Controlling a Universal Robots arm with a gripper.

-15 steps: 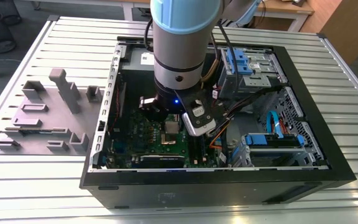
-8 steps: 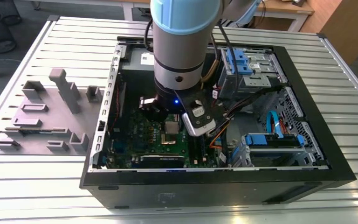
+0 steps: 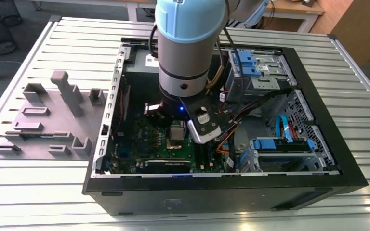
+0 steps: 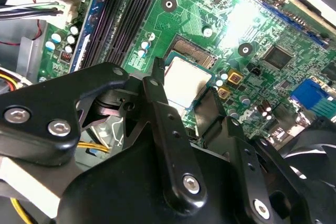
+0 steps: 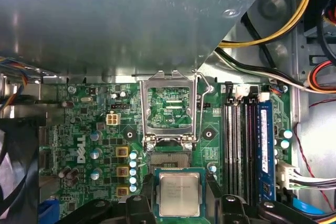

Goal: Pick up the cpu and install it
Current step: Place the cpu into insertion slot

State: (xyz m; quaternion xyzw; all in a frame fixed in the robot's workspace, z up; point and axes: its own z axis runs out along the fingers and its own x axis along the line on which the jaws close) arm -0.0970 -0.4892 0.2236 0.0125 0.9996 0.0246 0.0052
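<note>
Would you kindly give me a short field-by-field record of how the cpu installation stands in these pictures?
tool: shut on the cpu, gripping two opposite edges
cpu: level over the socket; seated or not, cannot tell
socket frame: hinged open
motherboard: inside the open computer case
arm: reaching down into the case

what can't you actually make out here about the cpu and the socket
1) Whether the cpu is seated in or above its socket: in both wrist views, the chip covers what lies under it.
2) Socket area, exterior view: the arm blocks part of it.
3) Part of the motherboard, second wrist view: the end effector covers it, and glare whitens a patch.
</note>
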